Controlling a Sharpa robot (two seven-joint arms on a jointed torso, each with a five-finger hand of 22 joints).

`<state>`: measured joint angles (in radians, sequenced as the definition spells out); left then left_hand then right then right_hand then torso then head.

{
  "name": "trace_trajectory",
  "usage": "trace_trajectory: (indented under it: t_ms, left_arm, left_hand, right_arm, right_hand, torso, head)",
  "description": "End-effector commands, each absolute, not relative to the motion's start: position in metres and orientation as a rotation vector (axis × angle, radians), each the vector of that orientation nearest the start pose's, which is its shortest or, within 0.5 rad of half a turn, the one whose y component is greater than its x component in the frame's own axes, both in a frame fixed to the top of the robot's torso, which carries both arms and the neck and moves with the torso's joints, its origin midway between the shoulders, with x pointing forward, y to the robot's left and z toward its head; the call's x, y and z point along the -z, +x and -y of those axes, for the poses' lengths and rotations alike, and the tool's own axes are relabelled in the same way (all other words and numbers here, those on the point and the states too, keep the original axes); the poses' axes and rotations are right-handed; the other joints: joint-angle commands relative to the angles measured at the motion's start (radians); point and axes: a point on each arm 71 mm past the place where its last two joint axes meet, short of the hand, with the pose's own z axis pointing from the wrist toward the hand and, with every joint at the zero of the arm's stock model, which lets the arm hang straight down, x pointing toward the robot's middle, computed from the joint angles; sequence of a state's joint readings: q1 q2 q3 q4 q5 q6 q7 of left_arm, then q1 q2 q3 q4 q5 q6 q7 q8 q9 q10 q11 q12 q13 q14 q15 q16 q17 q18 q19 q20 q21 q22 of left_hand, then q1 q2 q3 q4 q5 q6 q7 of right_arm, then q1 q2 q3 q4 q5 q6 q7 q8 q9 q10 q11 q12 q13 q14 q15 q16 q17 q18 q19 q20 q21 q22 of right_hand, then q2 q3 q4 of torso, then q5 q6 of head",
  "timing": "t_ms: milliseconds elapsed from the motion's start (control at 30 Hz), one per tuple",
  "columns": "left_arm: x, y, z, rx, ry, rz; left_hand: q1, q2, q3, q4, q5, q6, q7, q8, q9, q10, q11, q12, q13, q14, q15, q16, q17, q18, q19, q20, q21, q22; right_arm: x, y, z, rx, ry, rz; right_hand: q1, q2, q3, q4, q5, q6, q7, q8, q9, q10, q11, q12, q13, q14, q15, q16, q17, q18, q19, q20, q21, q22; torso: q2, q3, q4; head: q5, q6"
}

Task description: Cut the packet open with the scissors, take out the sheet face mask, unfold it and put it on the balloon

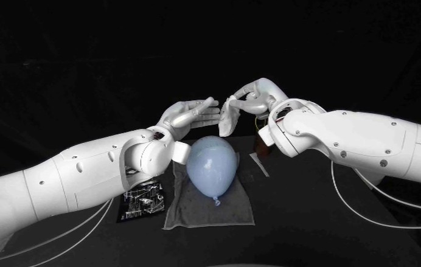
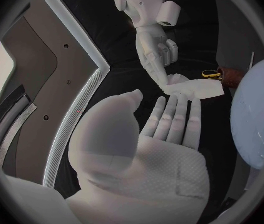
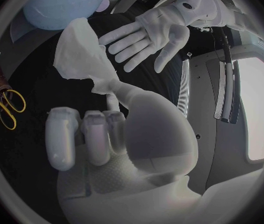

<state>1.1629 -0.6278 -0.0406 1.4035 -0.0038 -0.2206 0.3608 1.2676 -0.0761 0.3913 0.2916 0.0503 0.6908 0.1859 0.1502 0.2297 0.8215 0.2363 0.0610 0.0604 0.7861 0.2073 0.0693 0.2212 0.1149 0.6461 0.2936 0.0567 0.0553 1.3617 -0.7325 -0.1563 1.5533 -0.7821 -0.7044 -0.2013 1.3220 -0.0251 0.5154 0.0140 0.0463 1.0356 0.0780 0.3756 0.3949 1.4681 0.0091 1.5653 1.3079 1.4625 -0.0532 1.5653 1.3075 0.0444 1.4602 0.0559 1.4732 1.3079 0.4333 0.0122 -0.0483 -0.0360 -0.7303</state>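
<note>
White mask point(image 1: 229, 118) pinched in right hand point(image 1: 255, 96) — left hand point(image 1: 190, 115) spread.

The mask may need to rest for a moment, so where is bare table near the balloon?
The black table is bare right of the grey cloth and in front of its near edge. Crowded: the pale blue balloon fills the cloth's middle, the black printed packet lies beside its left edge, a thin white strip beside its right.

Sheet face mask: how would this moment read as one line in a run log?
right hand holds sheet face mask | left hand open, near it | balloon on grey cloth, bare | packet beside cloth
</note>
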Motion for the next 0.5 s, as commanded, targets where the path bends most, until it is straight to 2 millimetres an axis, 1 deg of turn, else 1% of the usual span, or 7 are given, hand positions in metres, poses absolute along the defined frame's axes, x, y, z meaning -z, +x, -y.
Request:
trace_trajectory:
  t_ms: [33,200,267,300,333,500]
  left_arm:
    - [0.2046,0.4960,-0.1217,1.750,-1.159,-1.572]
    - [0.2055,0.4964,-0.1188,1.761,-1.168,-1.585]
    - [0.2058,0.4963,-0.1177,1.763,-1.170,-1.590]
    - [0.2060,0.4964,-0.1168,1.763,-1.173,-1.592]
    - [0.2062,0.4966,-0.1165,1.762,-1.174,-1.594]
    - [0.2070,0.4984,-0.1165,1.750,-1.179,-1.591]
  left_hand:
    - [-0.021,0.004,-0.011,0.000,-0.003,-0.011,0.093,-0.007,-0.003,-0.016,0.001,-0.003,-0.001,-0.019,0.002,-0.006,-0.007,-0.023,-0.016,-0.001,-0.004,-0.002]
    - [-0.037,0.010,-0.020,0.000,-0.003,-0.007,0.093,-0.007,-0.004,-0.018,0.001,-0.002,-0.001,-0.024,0.003,-0.006,-0.011,-0.026,-0.020,-0.002,-0.004,-0.002]
    - [-0.039,0.012,-0.021,0.000,-0.003,-0.004,0.093,-0.006,-0.003,-0.014,0.001,-0.002,0.000,-0.018,0.003,-0.005,-0.010,-0.025,-0.005,-0.002,-0.001,0.000]
    - [-0.044,0.016,-0.024,-0.001,-0.003,-0.005,0.094,-0.007,-0.004,-0.022,0.002,-0.003,-0.001,-0.026,0.003,-0.005,-0.014,-0.022,0.007,-0.003,0.002,0.001]
    - [-0.045,0.016,-0.024,-0.001,-0.003,-0.005,0.094,-0.007,-0.005,-0.026,0.002,-0.003,-0.001,-0.030,0.003,-0.006,-0.015,-0.022,0.008,-0.003,0.002,0.001]
    - [-0.052,0.022,-0.031,-0.002,-0.003,-0.009,0.098,-0.009,-0.008,-0.054,0.006,-0.005,-0.003,-0.069,0.007,-0.011,-0.028,-0.021,0.001,-0.002,0.000,0.000]
  right_arm:
    - [0.1420,0.4988,0.1631,-0.835,0.560,-1.530]
    - [0.1413,0.4981,0.1592,-0.842,0.547,-1.535]
    - [0.1412,0.4983,0.1583,-0.842,0.544,-1.536]
    - [0.1412,0.4982,0.1573,-0.843,0.542,-1.538]
    - [0.1411,0.4981,0.1566,-0.845,0.540,-1.539]
    - [0.1405,0.4959,0.1531,-0.855,0.533,-1.542]
  right_hand:
    - [-0.006,0.006,0.006,0.000,0.003,0.005,-0.002,0.003,0.059,0.103,-0.007,0.005,0.263,0.108,-0.002,0.006,0.263,-0.004,0.023,-0.002,-0.003,0.098]
    - [-0.009,0.005,0.009,-0.003,0.003,0.005,-0.002,0.003,0.060,0.103,-0.007,0.005,0.263,0.108,-0.003,0.006,0.263,-0.004,0.023,-0.002,-0.003,0.098]
    - [-0.009,0.005,0.009,-0.003,0.003,0.005,-0.002,0.003,0.060,0.103,-0.007,0.005,0.263,0.108,-0.003,0.006,0.263,-0.004,0.023,-0.002,-0.003,0.098]
    - [-0.009,0.005,0.009,-0.003,0.003,0.005,-0.002,0.003,0.060,0.103,-0.007,0.005,0.263,0.108,-0.003,0.006,0.263,-0.004,0.023,-0.002,-0.003,0.098]
    - [-0.009,0.004,0.009,-0.004,0.003,0.005,-0.002,0.004,0.061,0.103,-0.008,0.005,0.263,0.108,-0.003,0.006,0.263,-0.004,0.023,-0.002,-0.003,0.098]
    - [-0.009,0.004,0.009,-0.004,0.003,0.005,-0.002,0.004,0.061,0.103,-0.008,0.005,0.263,0.108,-0.003,0.006,0.263,-0.004,0.023,-0.002,-0.003,0.098]
  torso:
    - [0.000,0.0004,-0.0002]
    - [-0.001,-0.0005,-0.0005]
    - [0.000,-0.0005,-0.0003]
    - [0.000,-0.0008,0.0005]
    - [0.000,-0.0002,0.0011]
    - [0.000,-0.0004,0.0003]
  head:
    - [0.001,-0.001]
    - [-0.002,0.001]
    - [-0.001,0.001]
    - [0.000,0.000]
    - [0.000,0.000]
    - [0.002,0.002]
